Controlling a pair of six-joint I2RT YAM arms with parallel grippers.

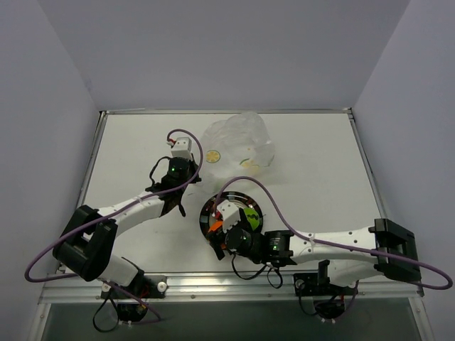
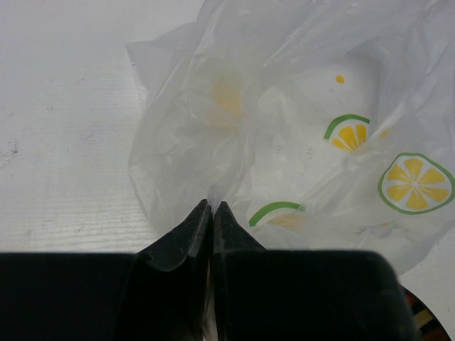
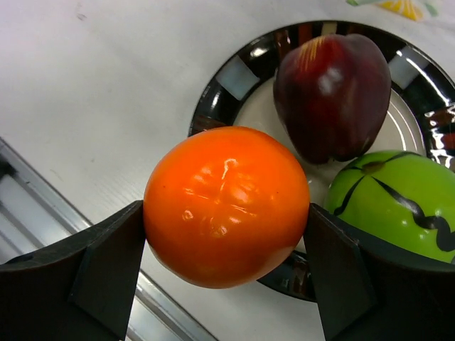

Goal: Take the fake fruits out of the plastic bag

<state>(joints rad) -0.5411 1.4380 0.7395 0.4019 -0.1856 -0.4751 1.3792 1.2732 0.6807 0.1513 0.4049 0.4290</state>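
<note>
**All three fruits out of the bag, orange one not yet released**

Left side: your left gripper (image 2: 212, 206) has its jaws pressed together at the tips, and a fold of the plastic bag (image 2: 298, 106) runs down into them, so it reads as pinching the film. The bag lies crumpled on the white table (image 2: 64, 142), at the far middle in the top view. Lemon-slice prints show through it. No round fruit shape is visible inside, though the folds hide some of the interior.

Centre: the dark-rimmed plate (image 3: 234, 74) sits nearer the arm bases than the bag. The maroon fruit (image 3: 333, 96) and the green fruit (image 3: 394, 202) rest on it, side by side and close together.

Right side: your right gripper (image 3: 226, 213) is clamped on the orange fruit (image 3: 226, 206), one finger on each flank, over the plate's rim. You cannot tell whether the fruit touches the plate.

Judgement: extraction looks complete. What is left is setting the orange fruit down beside the other two and opening both grippers
</note>
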